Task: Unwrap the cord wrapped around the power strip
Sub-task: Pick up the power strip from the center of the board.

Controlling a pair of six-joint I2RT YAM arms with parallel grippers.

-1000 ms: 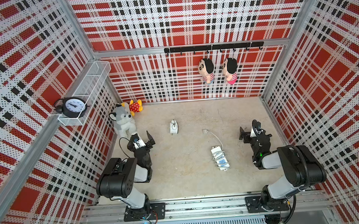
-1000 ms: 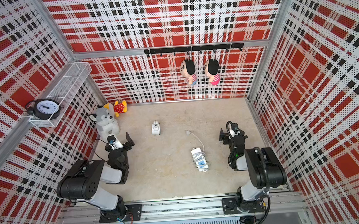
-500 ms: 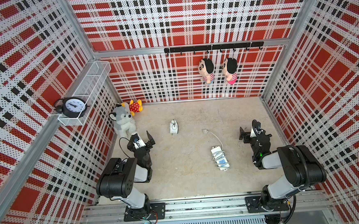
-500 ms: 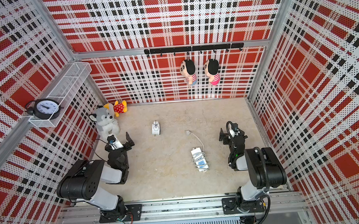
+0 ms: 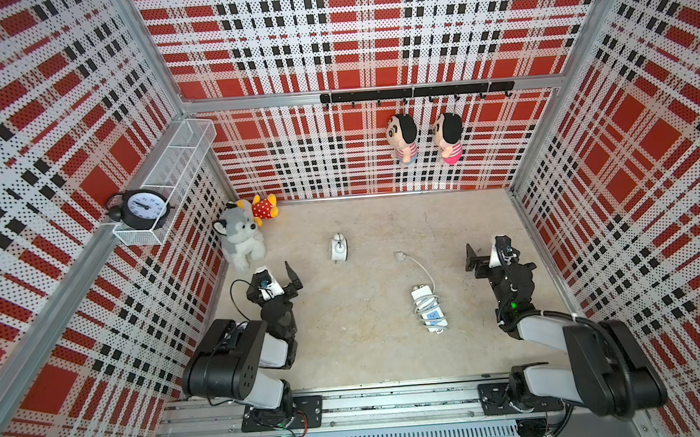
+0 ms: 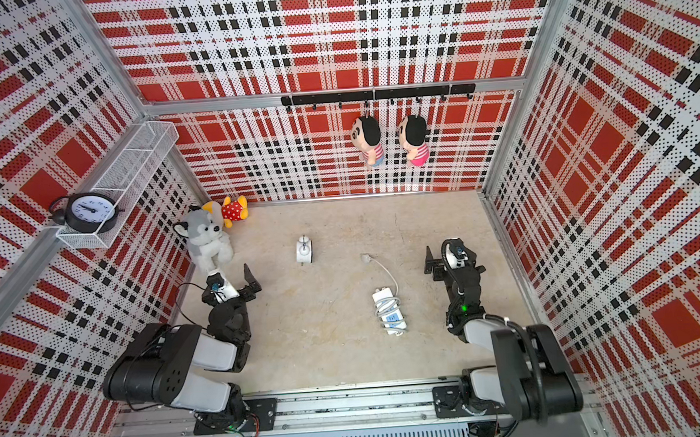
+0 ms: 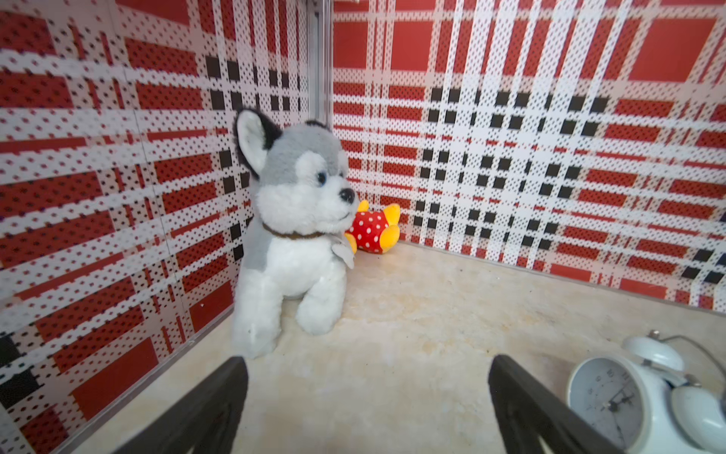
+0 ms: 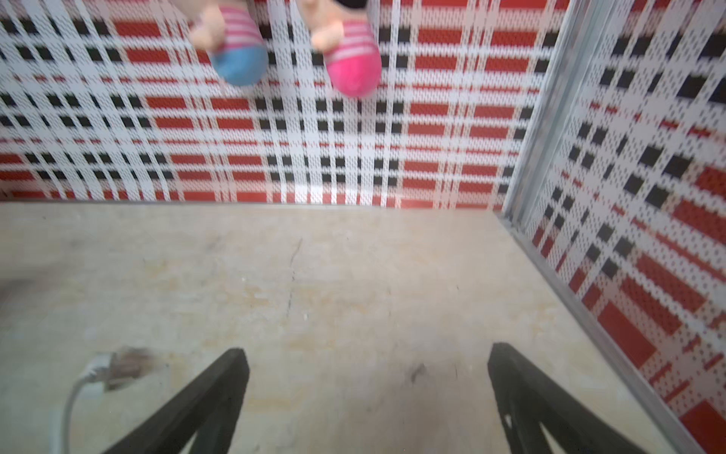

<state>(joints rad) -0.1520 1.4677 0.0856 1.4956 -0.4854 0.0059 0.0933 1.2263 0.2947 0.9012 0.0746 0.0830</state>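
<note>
The white power strip lies flat on the beige floor, right of centre, in both top views. The white cord is looped around its middle. A free length runs back to the small plug. The right wrist view shows the plug blurred, off to one side of the jaws. My left gripper stands open and empty near the left wall. My right gripper is open and empty, right of the strip and apart from it.
A small white alarm clock stands mid-floor. A grey husky plush and a red-and-yellow plush sit in the back-left corner. Two dolls hang from a rail on the back wall. A black clock sits on a wire shelf on the left wall.
</note>
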